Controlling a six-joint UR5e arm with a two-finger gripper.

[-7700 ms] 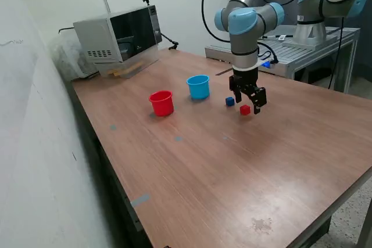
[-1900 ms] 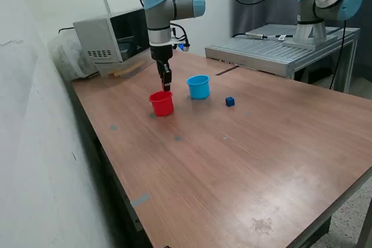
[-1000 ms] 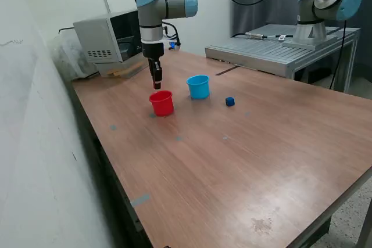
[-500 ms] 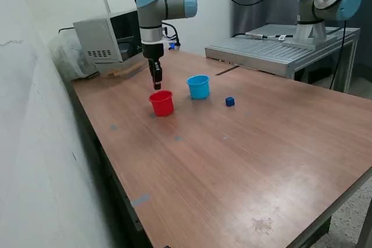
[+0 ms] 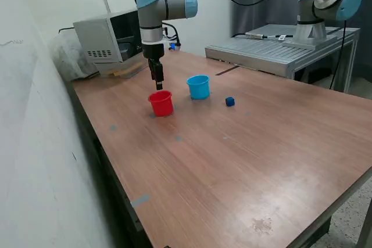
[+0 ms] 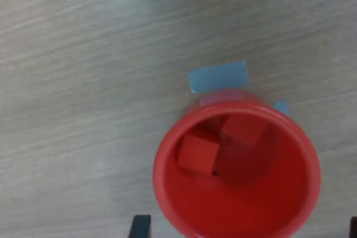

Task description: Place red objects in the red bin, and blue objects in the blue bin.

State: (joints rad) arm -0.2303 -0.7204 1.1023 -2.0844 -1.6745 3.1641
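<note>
The red bin [image 5: 161,104] stands on the wooden table, with the light blue bin [image 5: 198,87] just to its right in the exterior view. My gripper [image 5: 158,85] hangs straight above the red bin's far rim, open and empty. In the wrist view the red bin [image 6: 268,204] holds two red cubes, one [image 6: 198,154] leaning against the other [image 6: 244,129]. My fingertips [image 6: 139,226] stand wide apart above the bin. One dark blue cube [image 5: 230,101] lies on the table to the right of the blue bin.
A grey microwave-like box [image 5: 116,34] sits at the table's far left corner in the exterior view. A metal bench [image 5: 279,47] with a second arm's base [image 5: 317,18] stands beyond the table. Blue tape patches [image 6: 217,75] mark the tabletop by the red bin.
Since 7.7 s ago my gripper has left the cubes' spot for the red bin, and the red cube is gone from the table. Over the last second it barely moved.
</note>
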